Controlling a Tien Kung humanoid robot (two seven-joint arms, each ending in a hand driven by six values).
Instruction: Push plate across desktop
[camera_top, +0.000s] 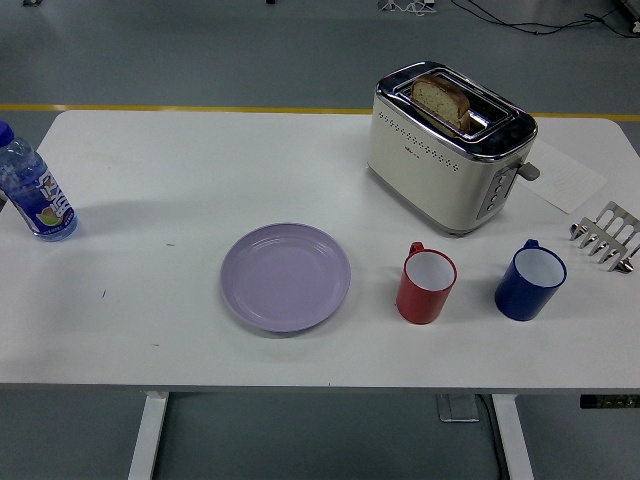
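A round lilac plate (286, 277) lies flat on the white table (200, 170), a little left of the middle and near the front edge. It holds nothing. Neither of my hands is in view.
A red mug (426, 286) and a blue mug (530, 281) stand right of the plate. A cream toaster (449, 148) with a bread slice stands behind them. A water bottle (30, 190) is at the far left, a metal rack (608, 236) and paper (565, 178) at the far right.
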